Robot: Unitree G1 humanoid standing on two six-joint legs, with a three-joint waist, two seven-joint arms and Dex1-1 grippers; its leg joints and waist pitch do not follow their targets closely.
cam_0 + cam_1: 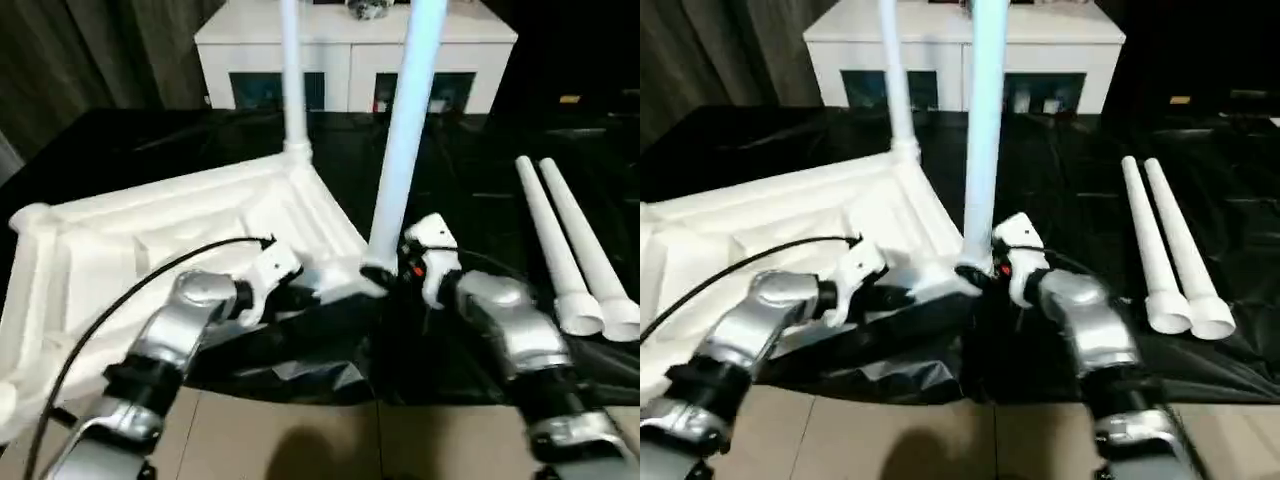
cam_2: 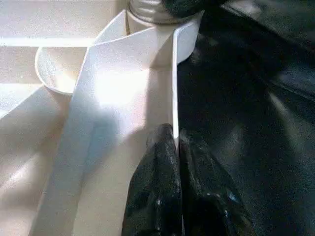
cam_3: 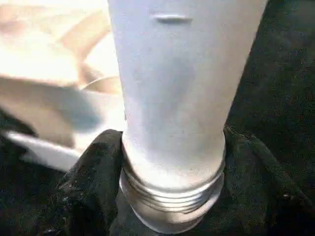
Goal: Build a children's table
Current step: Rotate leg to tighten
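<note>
Two black hands: left (image 2: 174, 147) pinches ribbed tabletop rim (image 2: 173, 88), right (image 3: 167, 196) clasps round leg (image 3: 172, 98).

You lose both upright legs (image 1: 410, 120) past the top edge; the tabletop (image 1: 120, 250) runs off the left edge; its near rim sits behind the left forearm (image 1: 180, 330).

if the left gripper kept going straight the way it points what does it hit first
Probably the corner socket of the table top, where the near leg stands; the left gripper is pinching the rim leading there.
</note>
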